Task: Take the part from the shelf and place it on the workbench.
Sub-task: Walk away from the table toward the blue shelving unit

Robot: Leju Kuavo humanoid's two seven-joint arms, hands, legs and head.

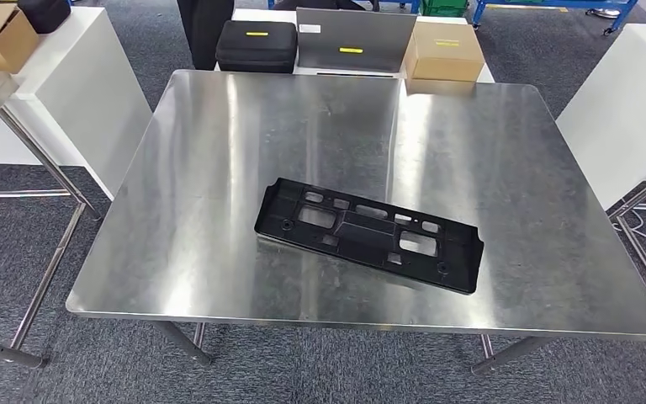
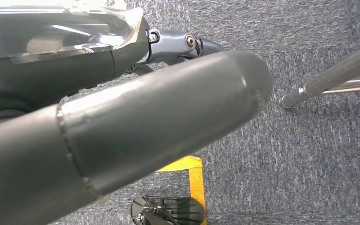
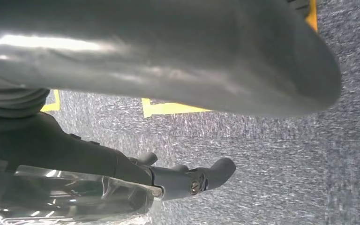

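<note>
The black plastic part (image 1: 368, 233), a long flat bracket with several cutouts, lies flat and at a slant on the steel workbench (image 1: 219, 143), near the middle of its front half. Nothing touches it. My left hand (image 2: 159, 112) hangs above the grey carpet, its thick thumb stretched out and its darker fingers (image 2: 187, 43) apart from it, holding nothing. My right hand (image 3: 178, 61) hangs the same way over the carpet, thumb straight, fingers (image 3: 201, 180) apart from it and empty.
Behind the workbench stand a black case (image 1: 256, 44), a grey panel (image 1: 353, 38) and a cardboard box (image 1: 443, 50). White tables flank it at left (image 1: 76, 76) and right (image 1: 622, 109). A person's legs (image 1: 204, 25) stand at the back. A steel leg (image 2: 328, 79) runs beside my left hand.
</note>
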